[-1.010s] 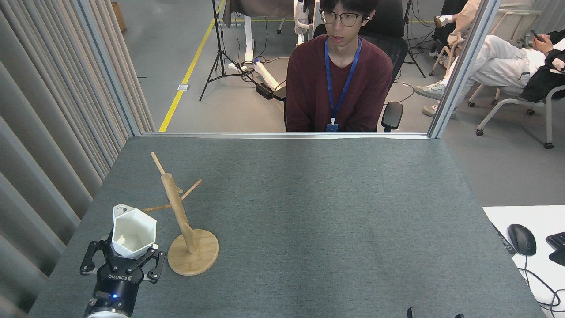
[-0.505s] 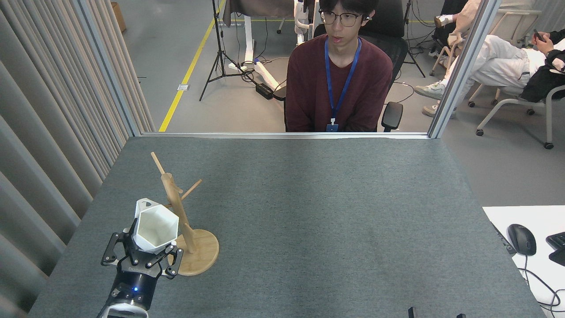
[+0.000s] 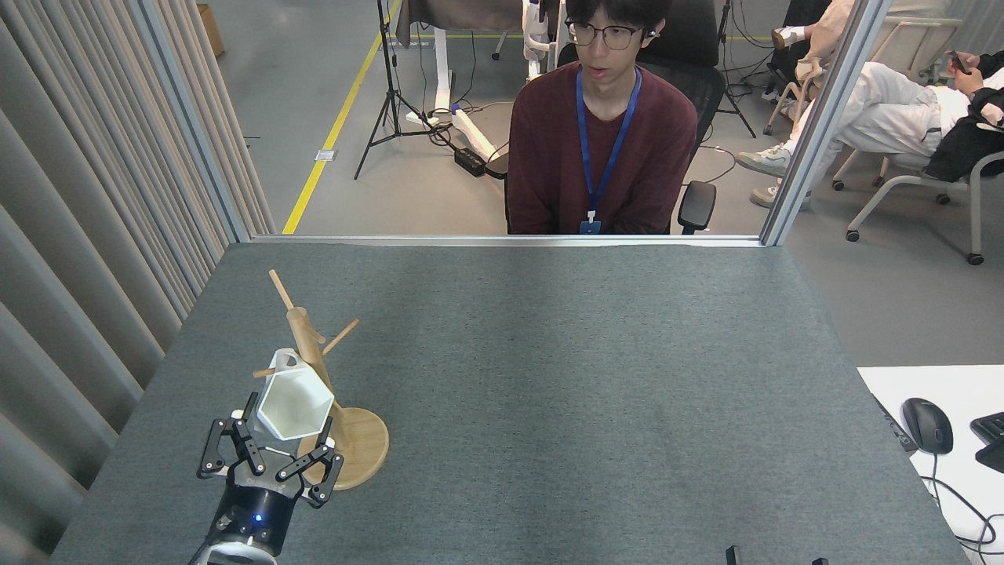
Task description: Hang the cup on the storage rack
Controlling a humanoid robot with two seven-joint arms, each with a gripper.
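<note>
The white faceted cup (image 3: 292, 402) is tilted against the post of the bamboo storage rack (image 3: 345, 447), at the table's near left. Its handle tab (image 3: 285, 362) lies on the rack's left-pointing peg (image 3: 263, 372); whether the peg goes through the hole is not clear. My left gripper (image 3: 281, 439) comes up from the bottom edge, wide open at the cup's lower part, with its black fingers (image 3: 325, 433) on either side. Of my right gripper (image 3: 773, 559) only two dark tips show at the bottom edge, well apart with nothing between them.
A grey felt table (image 3: 549, 377) spans the view. A slatted wall (image 3: 78, 235) runs close along the left. A person (image 3: 600, 149) sits behind the far edge. At the right, a white desk holds a mouse (image 3: 926, 424).
My left gripper has carried the cup rightward and away from me, from left of the rack to its post. The handle tab has come onto the left peg. The rack has stayed put.
</note>
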